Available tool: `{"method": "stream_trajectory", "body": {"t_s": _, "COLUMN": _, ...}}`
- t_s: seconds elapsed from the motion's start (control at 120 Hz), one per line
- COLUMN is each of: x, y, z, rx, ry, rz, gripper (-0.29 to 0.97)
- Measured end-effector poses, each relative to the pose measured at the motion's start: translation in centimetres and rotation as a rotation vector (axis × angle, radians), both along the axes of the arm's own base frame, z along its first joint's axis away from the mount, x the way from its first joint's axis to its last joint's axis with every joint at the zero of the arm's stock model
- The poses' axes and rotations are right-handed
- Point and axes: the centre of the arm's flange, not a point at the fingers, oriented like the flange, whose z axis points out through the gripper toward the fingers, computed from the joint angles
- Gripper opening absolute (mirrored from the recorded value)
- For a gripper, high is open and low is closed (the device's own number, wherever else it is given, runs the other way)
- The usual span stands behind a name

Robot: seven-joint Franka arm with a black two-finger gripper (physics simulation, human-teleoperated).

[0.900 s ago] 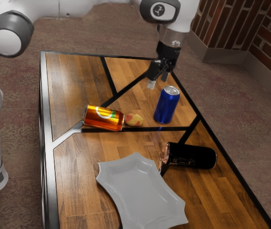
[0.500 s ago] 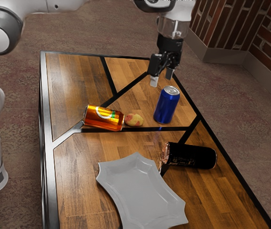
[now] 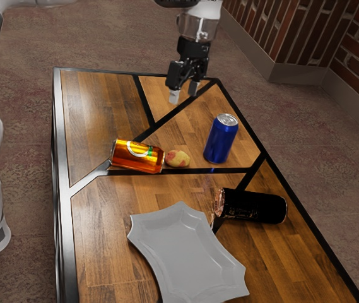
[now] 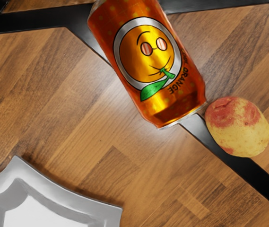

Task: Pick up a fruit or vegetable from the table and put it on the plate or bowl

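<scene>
A small yellow-and-red fruit (image 3: 178,158) lies mid-table, touching the end of an orange soda can (image 3: 137,156) that lies on its side. In the wrist view the fruit (image 4: 237,126) sits beside the can (image 4: 147,59). A grey scalloped plate (image 3: 185,254) rests near the table's front edge, and its corner (image 4: 39,203) shows in the wrist view. My gripper (image 3: 182,93) hangs above the far part of the table, well behind the fruit, open, with nothing between its fingers.
A blue can (image 3: 220,138) stands upright to the exterior view's right of the fruit. A dark can (image 3: 251,206) lies on its side next to the plate's right corner. The wooden table (image 3: 97,120) has black inlay strips and a black edge.
My gripper has risen and moved toward the exterior view's left and the table's far side, away from the blue can. The objects on the table have not moved.
</scene>
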Motion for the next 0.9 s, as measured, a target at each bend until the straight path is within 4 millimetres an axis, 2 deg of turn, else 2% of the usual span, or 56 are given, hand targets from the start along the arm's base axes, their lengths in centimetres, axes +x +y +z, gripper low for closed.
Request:
{"method": "stream_trajectory", "body": {"t_s": 0.142, "x": 0.5, "y": 1.5, "z": -0.9, "rx": 0.003, "ry": 0.004, "rz": -0.06, "gripper": 0.68}}
{"method": "stream_trajectory", "body": {"t_s": 0.342, "x": 1.1, "y": 1.5, "z": -1.9, "rx": 0.004, "ry": 0.004, "rz": -0.177, "gripper": 0.68}}
{"method": "stream_trajectory", "body": {"t_s": 0.442, "x": 1.5, "y": 1.2, "z": -3.0, "rx": 0.001, "ry": 0.011, "rz": -0.286, "gripper": 0.68}}
{"method": "stream_trajectory", "body": {"t_s": 0.542, "x": 1.3, "y": -0.5, "z": -3.1, "rx": 0.002, "ry": 0.0, "rz": -0.422, "gripper": 0.68}}
{"method": "stream_trajectory", "body": {"t_s": 0.625, "x": -0.3, "y": -4.5, "z": -4.0, "rx": 0.066, "ry": 0.019, "rz": -0.618, "gripper": 0.68}}
{"method": "stream_trajectory", "body": {"t_s": 0.683, "x": -1.0, "y": -5.4, "z": -4.4, "rx": 0.115, "ry": 0.032, "rz": -0.736, "gripper": 0.68}}
{"method": "stream_trajectory", "body": {"t_s": 0.717, "x": -1.1, "y": -5.2, "z": -4.6, "rx": 0.138, "ry": 0.037, "rz": -0.795, "gripper": 0.68}}
{"method": "stream_trajectory", "body": {"t_s": 0.817, "x": -1.0, "y": -2.8, "z": -4.5, "rx": 0.165, "ry": 0.042, "rz": -0.969, "gripper": 0.68}}
{"method": "stream_trajectory", "body": {"t_s": 0.9, "x": -1.1, "y": -2.7, "z": -4.3, "rx": 0.167, "ry": 0.037, "rz": -1.156, "gripper": 0.68}}
